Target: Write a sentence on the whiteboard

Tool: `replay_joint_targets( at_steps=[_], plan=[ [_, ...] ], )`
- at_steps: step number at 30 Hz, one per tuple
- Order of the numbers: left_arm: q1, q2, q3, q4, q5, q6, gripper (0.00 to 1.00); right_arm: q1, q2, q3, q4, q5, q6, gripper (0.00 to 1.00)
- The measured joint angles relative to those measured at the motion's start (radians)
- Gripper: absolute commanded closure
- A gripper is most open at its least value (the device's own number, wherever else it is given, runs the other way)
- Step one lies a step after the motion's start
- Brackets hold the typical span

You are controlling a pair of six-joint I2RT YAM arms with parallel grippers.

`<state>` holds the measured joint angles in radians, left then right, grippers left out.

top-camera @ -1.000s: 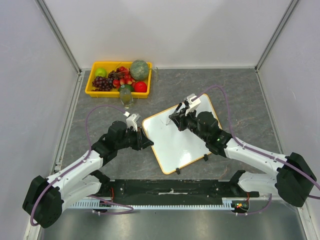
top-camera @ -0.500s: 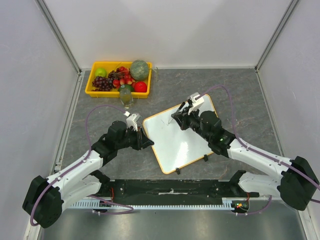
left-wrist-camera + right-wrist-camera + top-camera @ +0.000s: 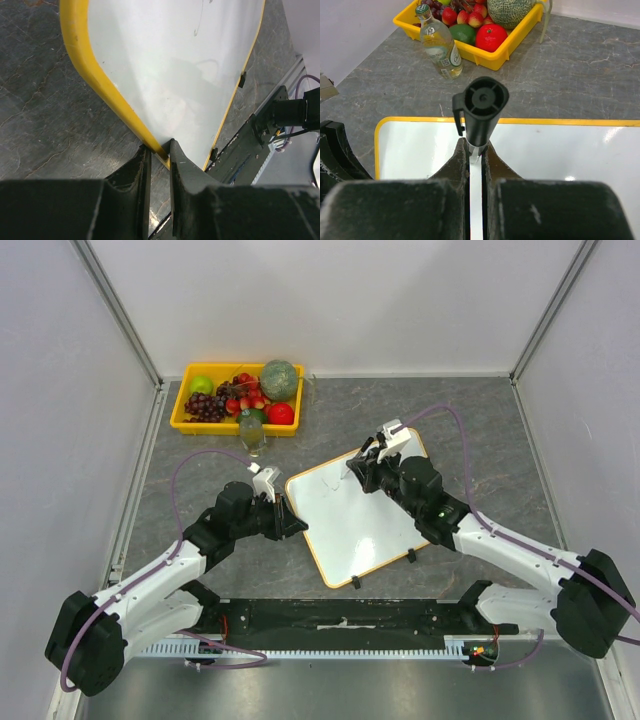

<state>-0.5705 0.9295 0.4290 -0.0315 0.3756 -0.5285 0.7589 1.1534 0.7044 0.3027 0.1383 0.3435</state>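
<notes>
The top camera looks down from above and behind the arm bases on the whole table (image 3: 480, 430). The left wrist camera is very close to the whiteboard (image 3: 175, 75) edge. The right wrist camera faces past the marker (image 3: 480, 112) to the fruit tray (image 3: 517, 37). All three share the whiteboard.

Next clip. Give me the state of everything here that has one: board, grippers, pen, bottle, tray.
whiteboard: flat on the table, nearly blank, a few thin strokes near the right gripper.
left gripper: shut on the whiteboard's yellow frame.
right gripper: shut on the marker.
marker: gripped, end toward the wrist camera, tip hidden.
bottle: upright, capped.
fruit tray: filled with fruit.
</notes>
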Motion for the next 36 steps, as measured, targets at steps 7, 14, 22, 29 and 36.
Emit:
replay_joint_targets(
  at_steps=[7, 14, 22, 29, 36],
  plan=[
    [0.000, 0.000, 0.000, -0.004, 0.000, 0.000, 0.98, 0.000, 0.008, -0.015, 0.028, 0.011, 0.000, 1.00],
    [0.000, 0.001, 0.000, -0.003, -0.003, 0.000, 0.98, 0.000, -0.024, -0.066, 0.043, 0.023, 0.005, 1.00],
    [0.000, 0.005, 0.000, -0.002, -0.001, 0.000, 0.98, 0.000, -0.055, -0.092, 0.037, 0.032, 0.014, 1.00],
    [0.000, 0.005, 0.000, 0.003, 0.001, 0.000, 0.98, 0.000, -0.063, -0.054, -0.015, 0.055, 0.020, 1.00],
    [0.000, 0.005, 0.000, 0.004, 0.001, 0.000, 0.98, -0.010, -0.056, 0.002, -0.033, 0.089, 0.011, 1.00]
  ],
)
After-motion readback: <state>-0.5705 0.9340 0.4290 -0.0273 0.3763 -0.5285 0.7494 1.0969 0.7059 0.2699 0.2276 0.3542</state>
